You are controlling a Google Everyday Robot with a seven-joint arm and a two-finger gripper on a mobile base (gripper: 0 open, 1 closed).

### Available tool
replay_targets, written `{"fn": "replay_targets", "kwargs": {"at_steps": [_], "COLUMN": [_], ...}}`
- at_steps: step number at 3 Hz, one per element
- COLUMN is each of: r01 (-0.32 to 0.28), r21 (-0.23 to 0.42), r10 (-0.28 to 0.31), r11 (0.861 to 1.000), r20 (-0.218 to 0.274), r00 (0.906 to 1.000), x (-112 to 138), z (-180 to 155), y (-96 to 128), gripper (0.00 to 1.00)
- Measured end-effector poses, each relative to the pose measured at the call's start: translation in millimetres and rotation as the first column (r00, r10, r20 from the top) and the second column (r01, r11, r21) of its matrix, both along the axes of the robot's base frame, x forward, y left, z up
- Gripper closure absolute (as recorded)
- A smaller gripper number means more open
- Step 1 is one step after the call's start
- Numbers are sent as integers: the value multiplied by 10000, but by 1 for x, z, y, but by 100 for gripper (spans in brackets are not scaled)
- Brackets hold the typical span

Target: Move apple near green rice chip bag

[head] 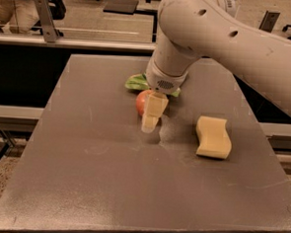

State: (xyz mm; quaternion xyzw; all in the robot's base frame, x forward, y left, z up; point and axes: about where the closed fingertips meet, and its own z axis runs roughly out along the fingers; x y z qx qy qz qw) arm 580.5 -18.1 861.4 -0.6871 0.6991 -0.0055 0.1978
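In the middle of the view, the flat grey-brown square table (92, 174) lay bare along its near and left parts. Toward the back of its middle sat the green rice chip bag (136, 82), a light green wrinkly foil snack bag, lying flat and partly hidden under the robot's wrist. Just in front of the bag, and seemingly touching its near edge, was the apple (142, 102), round and red with a paler yellowish patch, low at the table surface. The gripper (148, 116), cream-coloured and two-fingered, hung straight down over the apple and stood open around it: the near finger (153, 111) lay flat against the apple's right front, its tip reaching down to the table, while the far one was hidden behind the fruit. To the right, well apart from the apple, lay a pale yellow wavy-edged sponge (213, 137), flat on the table. Above it the thick white robot arm (229, 39) stretched in from the upper right.
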Motion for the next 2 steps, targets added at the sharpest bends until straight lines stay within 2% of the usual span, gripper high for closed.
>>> {"fn": "replay_targets", "kwargs": {"at_steps": [1, 2], "r01": [139, 139], "r21": [43, 43], "r10": [-142, -141], "r11": [9999, 9999], "r20": [560, 559], "r00": [9983, 9983], "x": [1, 1], "z": [7, 7], "y": [-6, -6], "gripper": [0, 0]}}
